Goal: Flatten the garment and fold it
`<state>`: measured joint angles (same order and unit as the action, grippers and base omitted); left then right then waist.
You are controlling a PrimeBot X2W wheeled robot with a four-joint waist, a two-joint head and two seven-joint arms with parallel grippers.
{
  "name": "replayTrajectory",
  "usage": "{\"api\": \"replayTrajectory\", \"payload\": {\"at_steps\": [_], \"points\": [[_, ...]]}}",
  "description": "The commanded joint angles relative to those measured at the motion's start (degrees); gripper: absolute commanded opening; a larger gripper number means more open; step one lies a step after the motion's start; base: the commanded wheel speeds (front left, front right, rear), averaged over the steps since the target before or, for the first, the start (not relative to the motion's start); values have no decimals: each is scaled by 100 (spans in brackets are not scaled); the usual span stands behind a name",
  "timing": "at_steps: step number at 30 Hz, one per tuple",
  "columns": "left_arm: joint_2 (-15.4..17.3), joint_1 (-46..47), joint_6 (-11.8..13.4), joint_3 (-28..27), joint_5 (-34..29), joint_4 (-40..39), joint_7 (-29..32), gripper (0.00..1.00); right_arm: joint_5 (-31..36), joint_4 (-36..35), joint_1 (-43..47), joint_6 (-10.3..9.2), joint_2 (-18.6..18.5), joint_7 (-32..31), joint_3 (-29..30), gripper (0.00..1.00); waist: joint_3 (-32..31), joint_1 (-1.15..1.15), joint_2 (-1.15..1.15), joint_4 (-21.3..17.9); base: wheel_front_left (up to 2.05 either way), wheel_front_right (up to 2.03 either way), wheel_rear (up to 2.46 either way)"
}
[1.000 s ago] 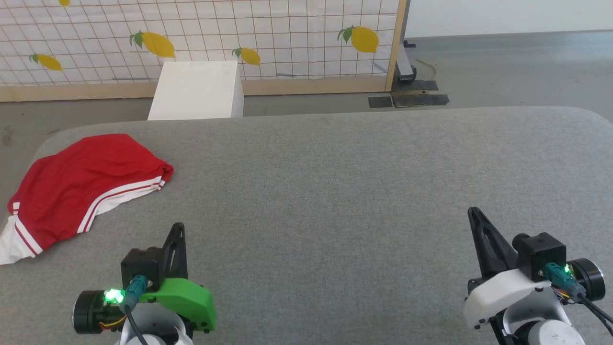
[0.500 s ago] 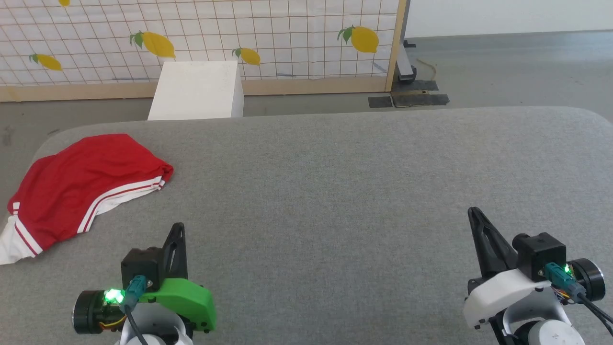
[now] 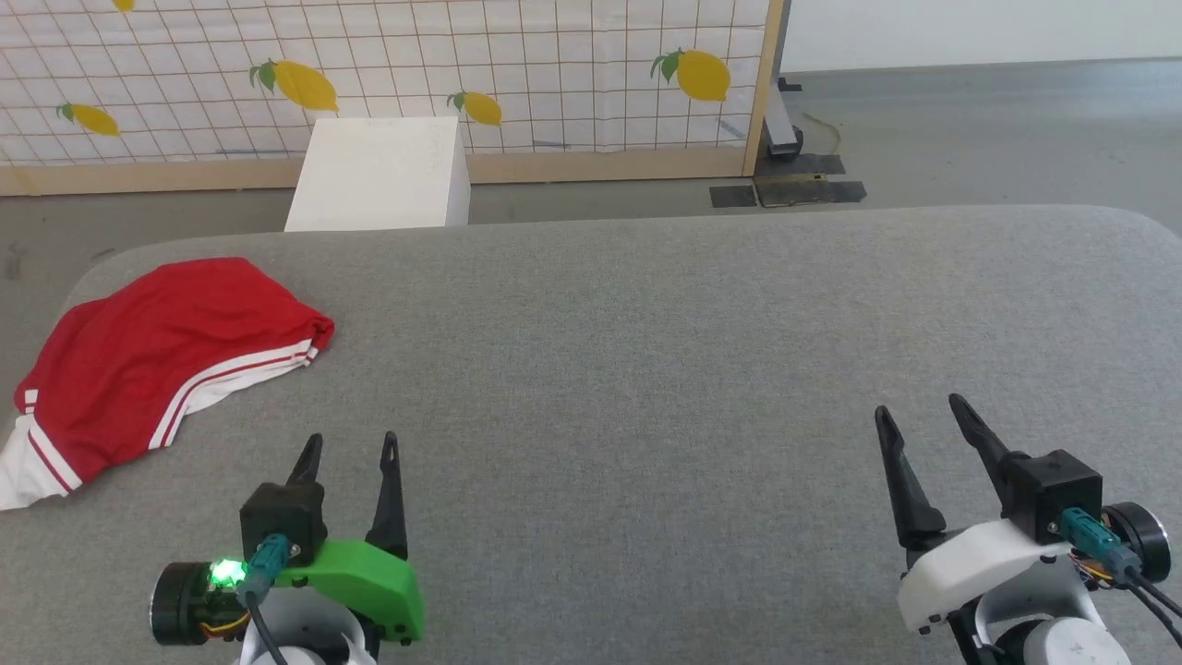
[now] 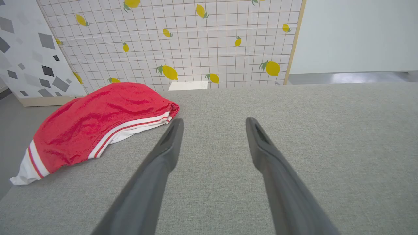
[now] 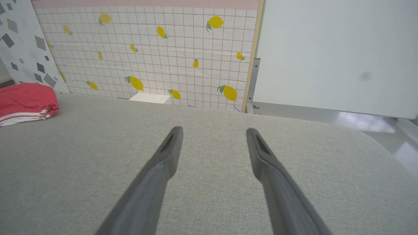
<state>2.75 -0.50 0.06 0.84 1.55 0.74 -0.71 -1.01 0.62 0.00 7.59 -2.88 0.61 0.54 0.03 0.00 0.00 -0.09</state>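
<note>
Head view:
- The garment (image 3: 157,356) lies bunched at the left edge of the frame, on the far left corner of the grey table (image 3: 646,369).
- Its visible face is plain red. A red-white striped trim and a white sleeve run along its lower side.
- The left gripper (image 3: 352,439), with a green housing, sits at lower left with its fingers spread apart and nothing between them.
- The right gripper (image 3: 919,406), with a white housing, sits at lower right, also spread and empty.
- Both are well apart from the garment.
- A white box (image 3: 379,175) stands behind the table, in front of a lemon-print panel (image 3: 554,65).
- Compared with the earlier frames, each gripper's fingers were pressed together as one dark blade and now stand parted. The garment is unmoved.

Left wrist view:
- The left gripper (image 4: 214,120) shows two fingers splayed over bare table fabric.
- The garment (image 4: 98,124) is at centre left, and its striped edge lies just beyond the left fingertip.

Right wrist view:
- The right gripper (image 5: 214,129) is parted over bare table.
- The garment (image 5: 26,98) is only a red corner at the left edge of the frame.
</note>
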Motion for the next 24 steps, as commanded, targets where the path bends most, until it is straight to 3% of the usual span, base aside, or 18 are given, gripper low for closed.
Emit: {"api": "replayTrajectory", "payload": {"at_steps": [1, 13, 24], "points": [[1, 24, 11, 33, 31, 40, -67, 100, -86, 34, 70, -1, 1, 71, 33, 100, 2, 0, 0, 2, 0, 0, 0], [10, 49, 68, 62, 113, 120, -232, 100, -199, 130, 118, -2, 1, 236, 56, 100, -8, 0, 0, 189, 0, 0, 0], [18, 21, 93, 62, 174, 159, -362, 100, -318, 207, 166, -3, 1, 368, 28, 100, 9, 0, 0, 627, 0, 0, 0]]}}
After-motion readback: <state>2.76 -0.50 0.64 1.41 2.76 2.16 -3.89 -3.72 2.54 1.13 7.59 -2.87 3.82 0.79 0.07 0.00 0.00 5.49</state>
